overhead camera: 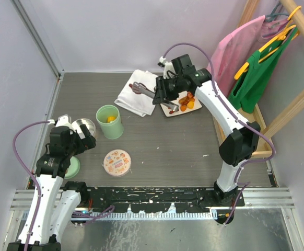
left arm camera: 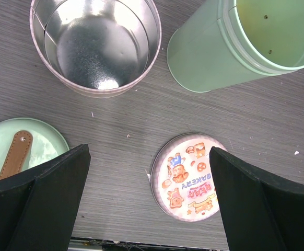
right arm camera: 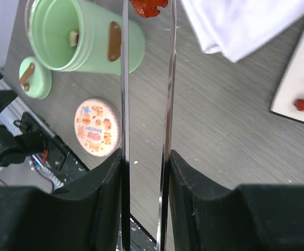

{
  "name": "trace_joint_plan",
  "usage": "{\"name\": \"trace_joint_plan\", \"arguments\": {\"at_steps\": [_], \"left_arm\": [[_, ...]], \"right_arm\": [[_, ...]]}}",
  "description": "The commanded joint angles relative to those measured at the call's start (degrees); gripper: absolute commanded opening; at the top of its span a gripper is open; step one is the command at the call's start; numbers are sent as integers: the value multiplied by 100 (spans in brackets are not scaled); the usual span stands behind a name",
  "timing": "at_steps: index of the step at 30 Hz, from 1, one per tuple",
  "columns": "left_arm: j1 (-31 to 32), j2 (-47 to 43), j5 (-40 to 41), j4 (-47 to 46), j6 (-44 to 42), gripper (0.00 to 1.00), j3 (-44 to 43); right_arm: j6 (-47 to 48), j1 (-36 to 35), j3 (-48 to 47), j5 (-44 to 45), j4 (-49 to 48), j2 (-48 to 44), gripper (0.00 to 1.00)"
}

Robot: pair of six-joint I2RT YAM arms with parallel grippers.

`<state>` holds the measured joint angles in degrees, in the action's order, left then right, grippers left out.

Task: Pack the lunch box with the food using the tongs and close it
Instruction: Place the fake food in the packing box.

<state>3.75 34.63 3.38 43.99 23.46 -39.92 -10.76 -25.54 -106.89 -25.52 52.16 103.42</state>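
Riding at the tips of the long slim grey metal tongs [right arm camera: 125, 78] is one small red-orange piece of food [right arm camera: 148, 6], pinched between the two thin arms and up off the table. The arms run nearly parallel with a narrow gap, squeezed in by the right gripper [right arm camera: 144, 157], whose black fingers press on them from both sides low on their length. So the tool is narrow and loaded.

In the top view the tongs point away from the right gripper toward the far left, tips over the crumpled white cloth [overhead camera: 133, 99]. Behind the gripper sits the flat white plate [overhead camera: 168, 111] with the rest of the orange, red and dark bite-size food [overhead camera: 188, 102] on it.

Here's the relation that matters: the tall mint-green cylindrical lunch box [overhead camera: 110, 121] stands upright, mouth open, nearer and to the left of the tong tips, apart from the cloth. The wrist view puts it left of the tongs' line, not ahead of it. A yellow bit already lies inside. My read is the tongs must swing left and back toward the bases until the tips hang over that mouth.

Further out, the left gripper [left arm camera: 149, 151] hovers low with its jaws spread wide, holding nothing. It's the nearer arm to the lunch box, but the right arm has the tool. Around it lie the shiny steel round bowl [left arm camera: 97, 44], the mint-green lid with a brown oblong knob [left arm camera: 21, 149], and the round flat lid printed with cartoon bears [left arm camera: 191, 175].
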Motion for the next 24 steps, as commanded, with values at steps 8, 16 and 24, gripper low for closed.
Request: {"name": "trace_joint_plan", "arguments": {"at_steps": [8,16,24], "left_arm": [[21,-86,55,-215,62,98,-95],[25,-65,50,-197,53,98,-104],[21,-35,28,-204,53,98,-104]], "right_arm": [[871,-1509,-1612,254,696,409,37],[1093,-1910,-2171,575,1154,793,38],[1188,-2042,-2308,827,1354,968,39]]}}
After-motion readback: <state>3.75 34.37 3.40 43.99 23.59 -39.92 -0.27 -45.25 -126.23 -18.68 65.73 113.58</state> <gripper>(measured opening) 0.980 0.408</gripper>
